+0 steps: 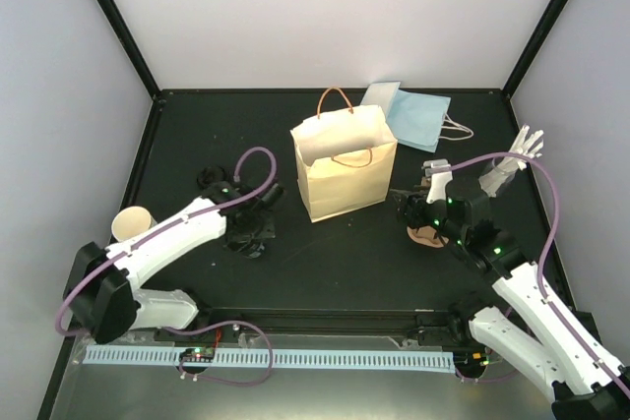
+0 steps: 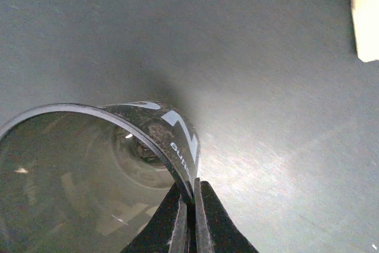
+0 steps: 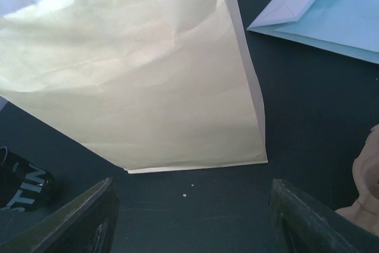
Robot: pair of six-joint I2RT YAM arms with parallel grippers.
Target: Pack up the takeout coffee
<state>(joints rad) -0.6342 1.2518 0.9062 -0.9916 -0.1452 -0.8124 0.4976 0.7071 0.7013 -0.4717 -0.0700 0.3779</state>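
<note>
The takeout coffee is in my left gripper. My left gripper (image 1: 248, 235) (image 2: 192, 197) is shut on the thin wall of its black cup (image 2: 172, 137) with white lettering, pinching its rim; the cup's open mouth fills the lower left of the left wrist view. The tan paper bag (image 1: 340, 159) (image 3: 148, 75) stands open in the middle of the table. My right gripper (image 1: 409, 211) (image 3: 195, 205) is open just right of the bag's base, low over bare table, with nothing between its fingers.
A lidless cream cup (image 1: 131, 223) stands by the left arm. A brown pulp carrier (image 1: 430, 235) (image 3: 364, 188) lies under the right wrist. A light blue bag (image 1: 418, 115) (image 3: 331, 16) lies behind. White plastic cutlery (image 1: 517, 159) stands far right. The black lettered cup in my left gripper shows left of the bag.
</note>
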